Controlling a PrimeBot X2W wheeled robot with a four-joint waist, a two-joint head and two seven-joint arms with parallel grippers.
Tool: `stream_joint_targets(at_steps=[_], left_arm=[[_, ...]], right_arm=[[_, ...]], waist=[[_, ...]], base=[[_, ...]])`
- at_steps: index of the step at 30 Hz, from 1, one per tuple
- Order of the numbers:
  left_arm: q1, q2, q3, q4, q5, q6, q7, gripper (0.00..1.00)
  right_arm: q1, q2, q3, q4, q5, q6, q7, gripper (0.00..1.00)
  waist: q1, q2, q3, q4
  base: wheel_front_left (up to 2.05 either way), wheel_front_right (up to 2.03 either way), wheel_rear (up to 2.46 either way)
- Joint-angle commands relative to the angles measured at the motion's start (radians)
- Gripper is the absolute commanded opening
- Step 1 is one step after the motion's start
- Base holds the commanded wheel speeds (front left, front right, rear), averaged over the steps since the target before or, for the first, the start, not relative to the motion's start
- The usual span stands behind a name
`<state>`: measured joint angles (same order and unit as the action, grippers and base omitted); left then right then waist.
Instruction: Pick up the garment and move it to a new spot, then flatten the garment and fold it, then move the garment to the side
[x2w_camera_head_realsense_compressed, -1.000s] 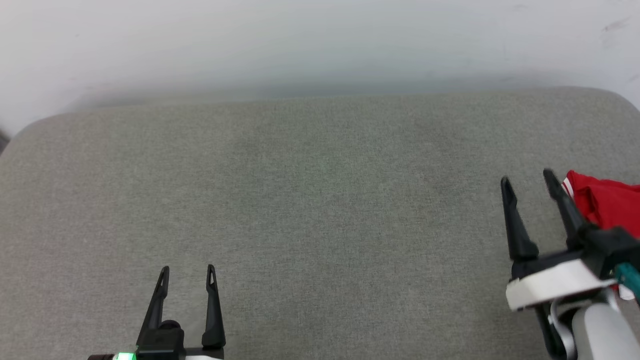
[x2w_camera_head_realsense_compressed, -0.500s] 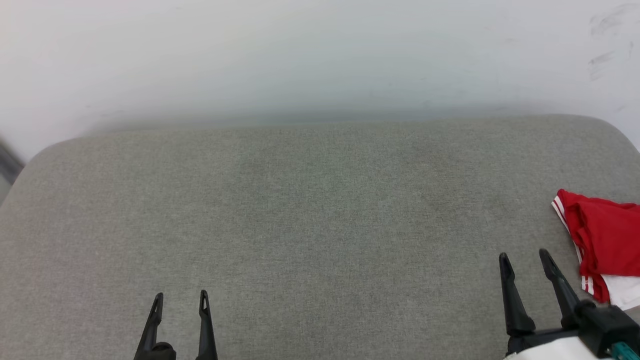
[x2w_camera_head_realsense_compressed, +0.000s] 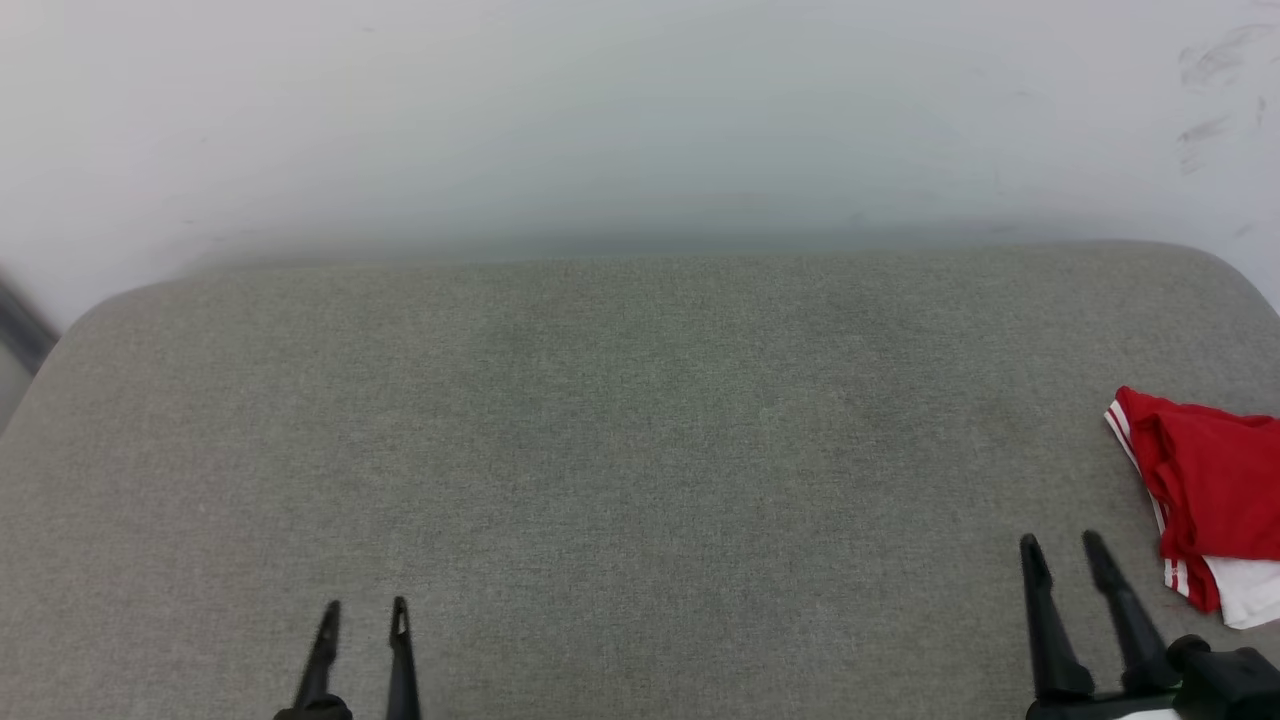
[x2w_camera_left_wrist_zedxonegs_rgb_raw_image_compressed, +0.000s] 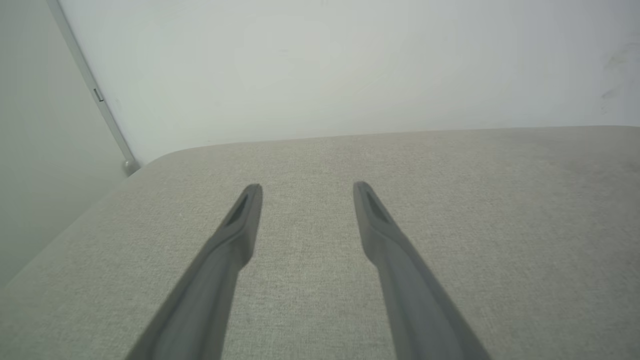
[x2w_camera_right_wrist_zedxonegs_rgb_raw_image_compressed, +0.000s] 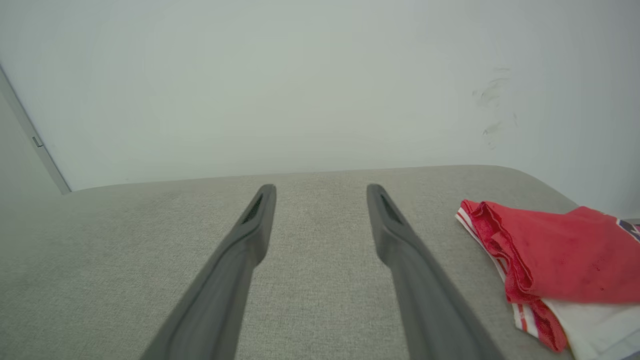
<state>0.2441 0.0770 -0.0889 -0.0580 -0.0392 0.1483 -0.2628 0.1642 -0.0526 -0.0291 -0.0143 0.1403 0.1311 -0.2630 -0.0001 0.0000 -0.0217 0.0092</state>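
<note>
The garment (x2w_camera_head_realsense_compressed: 1215, 490) is a folded red shirt with white and striped trim, lying at the right edge of the grey cushion (x2w_camera_head_realsense_compressed: 640, 430); the right wrist view has the garment (x2w_camera_right_wrist_zedxonegs_rgb_raw_image_compressed: 565, 260) to the right of the fingers. My right gripper (x2w_camera_head_realsense_compressed: 1062, 545) stands open at the lower right, a short way left of the garment and apart from it, with nothing between its fingers (x2w_camera_right_wrist_zedxonegs_rgb_raw_image_compressed: 400, 235). Low at the bottom left, my left gripper (x2w_camera_head_realsense_compressed: 365, 608) is open and empty over bare cushion; the left wrist view has its fingers (x2w_camera_left_wrist_zedxonegs_rgb_raw_image_compressed: 240, 215) spread.
A pale wall (x2w_camera_head_realsense_compressed: 640, 120) rises right behind the cushion's far edge. The cushion's rounded corners fall away at far left and far right. A thin grey strip (x2w_camera_left_wrist_zedxonegs_rgb_raw_image_compressed: 95, 90) runs down the wall at the left.
The head camera has tilted, so the cushion sits lower in the picture. My right gripper has drawn back from beside the garment toward the near edge. The left gripper also sits lower in the view.
</note>
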Motion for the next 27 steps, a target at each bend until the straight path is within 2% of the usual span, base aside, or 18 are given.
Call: stream_joint_targets(at_steps=[1,4,27], left_arm=[[0.001,0.0,-0.002,0.006,-0.002,0.0,0.0,0.0],[0.001,0.0,-0.004,0.03,-0.012,0.0,0.005,0.0],[-0.105,0.018,0.023,0.111,-0.497,-0.082,0.087,0.0]], right_arm=[[0.001,0.0,0.002,0.008,0.002,0.0,0.001,0.0],[0.005,0.0,0.006,0.033,0.012,0.0,0.003,0.0],[-0.078,-0.024,0.011,0.096,0.465,0.0,0.087,0.0]], waist=[[0.0001,0.0,0.0,0.0],[0.0001,0.0,0.0,0.0],[0.0001,0.0,0.005,-0.002]], base=[[0.0,0.0,0.0],[0.0,0.0,0.0],[0.0,0.0,0.0]])
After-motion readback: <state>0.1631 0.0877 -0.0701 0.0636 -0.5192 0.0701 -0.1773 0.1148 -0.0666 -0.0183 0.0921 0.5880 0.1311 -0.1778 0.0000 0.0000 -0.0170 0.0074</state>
